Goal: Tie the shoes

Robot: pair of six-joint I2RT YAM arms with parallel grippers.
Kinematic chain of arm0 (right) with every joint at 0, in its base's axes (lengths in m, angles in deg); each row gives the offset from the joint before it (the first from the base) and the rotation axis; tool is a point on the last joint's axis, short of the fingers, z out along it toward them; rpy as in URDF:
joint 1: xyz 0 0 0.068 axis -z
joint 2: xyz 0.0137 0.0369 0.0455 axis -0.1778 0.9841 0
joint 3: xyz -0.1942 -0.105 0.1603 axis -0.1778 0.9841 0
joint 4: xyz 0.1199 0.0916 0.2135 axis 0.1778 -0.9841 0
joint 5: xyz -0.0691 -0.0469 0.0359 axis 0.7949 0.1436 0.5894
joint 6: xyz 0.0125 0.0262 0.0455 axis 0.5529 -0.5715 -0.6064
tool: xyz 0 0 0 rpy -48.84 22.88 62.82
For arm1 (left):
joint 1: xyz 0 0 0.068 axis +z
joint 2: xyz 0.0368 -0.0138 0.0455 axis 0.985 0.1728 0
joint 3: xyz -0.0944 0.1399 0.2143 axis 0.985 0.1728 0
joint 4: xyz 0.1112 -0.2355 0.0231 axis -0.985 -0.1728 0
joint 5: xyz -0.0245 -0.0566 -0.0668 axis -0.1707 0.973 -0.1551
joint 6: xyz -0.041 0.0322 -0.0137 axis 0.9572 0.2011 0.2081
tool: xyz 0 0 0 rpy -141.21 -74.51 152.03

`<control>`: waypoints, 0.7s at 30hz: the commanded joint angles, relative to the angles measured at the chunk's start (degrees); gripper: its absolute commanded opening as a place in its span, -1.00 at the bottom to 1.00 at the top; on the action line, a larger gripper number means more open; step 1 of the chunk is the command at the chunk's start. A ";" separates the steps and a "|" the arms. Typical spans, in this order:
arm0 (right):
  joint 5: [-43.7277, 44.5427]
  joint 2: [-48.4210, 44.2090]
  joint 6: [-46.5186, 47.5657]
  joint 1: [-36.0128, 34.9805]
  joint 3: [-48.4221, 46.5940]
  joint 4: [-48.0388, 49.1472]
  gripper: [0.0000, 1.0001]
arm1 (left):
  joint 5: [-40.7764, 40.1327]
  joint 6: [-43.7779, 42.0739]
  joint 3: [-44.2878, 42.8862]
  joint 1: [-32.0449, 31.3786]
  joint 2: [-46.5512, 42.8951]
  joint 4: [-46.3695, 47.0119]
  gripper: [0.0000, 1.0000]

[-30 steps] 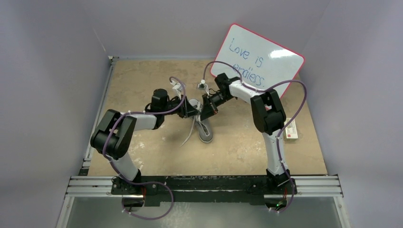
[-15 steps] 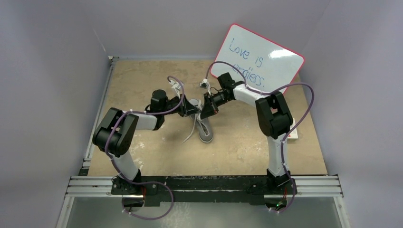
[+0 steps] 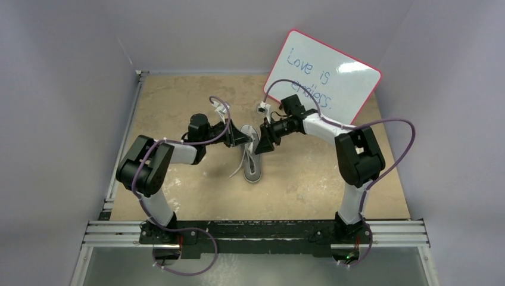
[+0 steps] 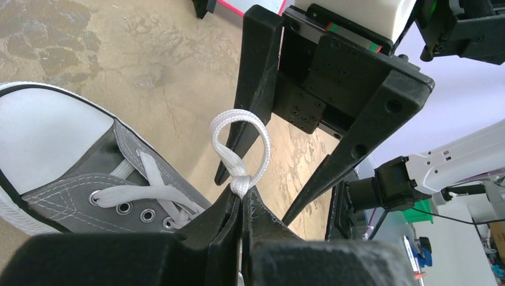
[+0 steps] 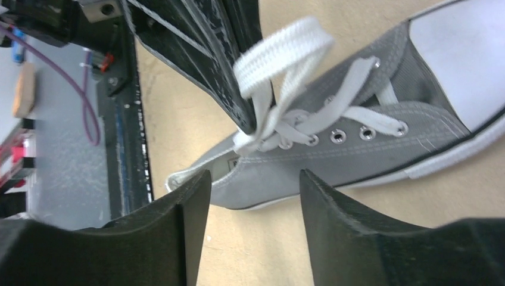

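Observation:
The shoe (image 3: pixel 253 170), a small grey canvas sneaker with white laces and a white toe cap, lies mid-table with both grippers at its lace area. My left gripper (image 3: pixel 245 140) is shut on the base of a white lace loop (image 4: pixel 238 140), its tips (image 4: pixel 243 192) pinching the loop just above the eyelets of the shoe (image 4: pixel 65 173). My right gripper (image 3: pixel 262 145) stands open just right of it, its fingers (image 4: pixel 257 89) beyond the loop. In the right wrist view this gripper (image 5: pixel 255 179) holds nothing; the loop (image 5: pixel 286 50) and shoe (image 5: pixel 357 155) lie ahead.
A red-framed whiteboard (image 3: pixel 324 74) with writing leans on the back wall behind the right arm. A small white box (image 3: pixel 365 164) lies at the table's right edge. One lace end (image 3: pixel 237 171) trails left of the shoe. Walls close in on three sides.
My right gripper has opened, let go of the lace and drawn back to the right. My left gripper has shut on the loop. The shoe has turned slightly.

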 commanded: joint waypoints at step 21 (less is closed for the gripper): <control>16.87 -8.75 -16.38 -6.54 12.68 24.61 -0.32 | 0.82 -1.54 -0.32 0.71 -1.77 1.01 -1.00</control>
